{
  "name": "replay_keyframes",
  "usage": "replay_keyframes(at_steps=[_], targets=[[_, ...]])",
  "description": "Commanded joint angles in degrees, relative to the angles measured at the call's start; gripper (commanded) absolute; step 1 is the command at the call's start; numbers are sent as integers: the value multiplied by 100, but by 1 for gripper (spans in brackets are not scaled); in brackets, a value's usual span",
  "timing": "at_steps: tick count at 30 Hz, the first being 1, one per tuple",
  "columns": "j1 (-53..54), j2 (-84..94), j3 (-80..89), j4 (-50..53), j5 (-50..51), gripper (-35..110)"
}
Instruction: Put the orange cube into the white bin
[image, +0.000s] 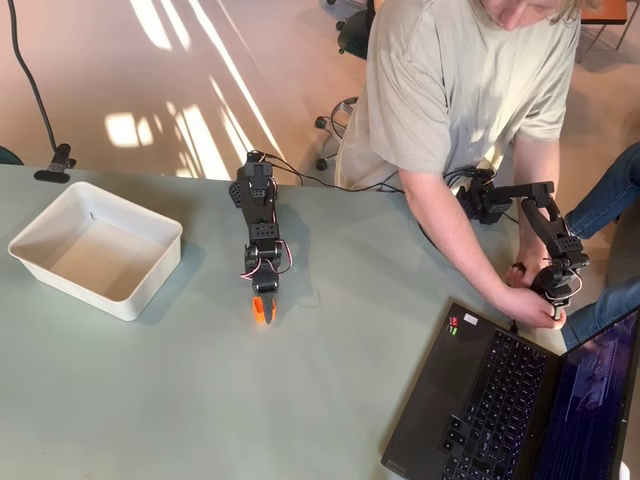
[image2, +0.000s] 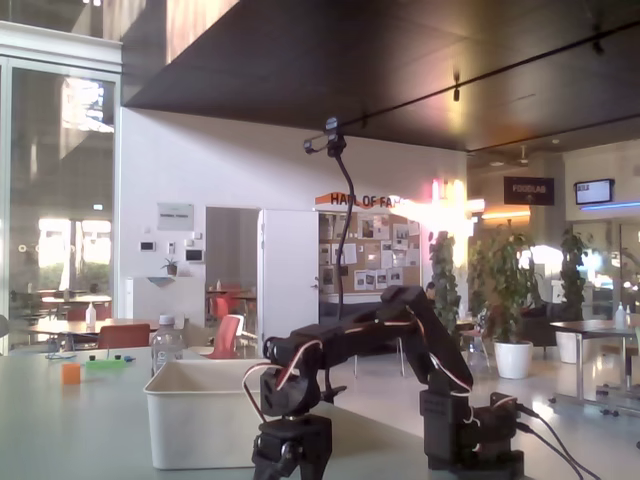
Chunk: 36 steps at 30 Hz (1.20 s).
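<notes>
In the overhead view the black arm reaches from the table's far edge toward the near side. Its gripper points down, low over the table. The orange cube sits between the fingertips, which are still open around it, with a small shadow beside it. The white bin stands empty on the left of the table, about a bin's width from the gripper. In the fixed view the gripper is cut off by the bottom edge, so its tips and the cube are hidden. There the white bin stands behind it.
An open laptop takes up the table's lower right corner. A person leans over the right side of the table. Cables trail from the arm's base. In the fixed view a small orange block and a green item lie far off at the left.
</notes>
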Motion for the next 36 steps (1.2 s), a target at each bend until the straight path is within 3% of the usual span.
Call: replay_keyframes(at_steps=[1, 6, 17, 25, 29, 36], targets=[[-35, 97, -211, 0, -26, 33], [-35, 105, -211, 0, -26, 22], [53, 211, -264, 0, -9, 22], [404, 1775, -1099, 193, 9, 21], [1090, 2856, -1213, 176, 9, 21], [3305, 3217, -1222, 123, 0, 22]])
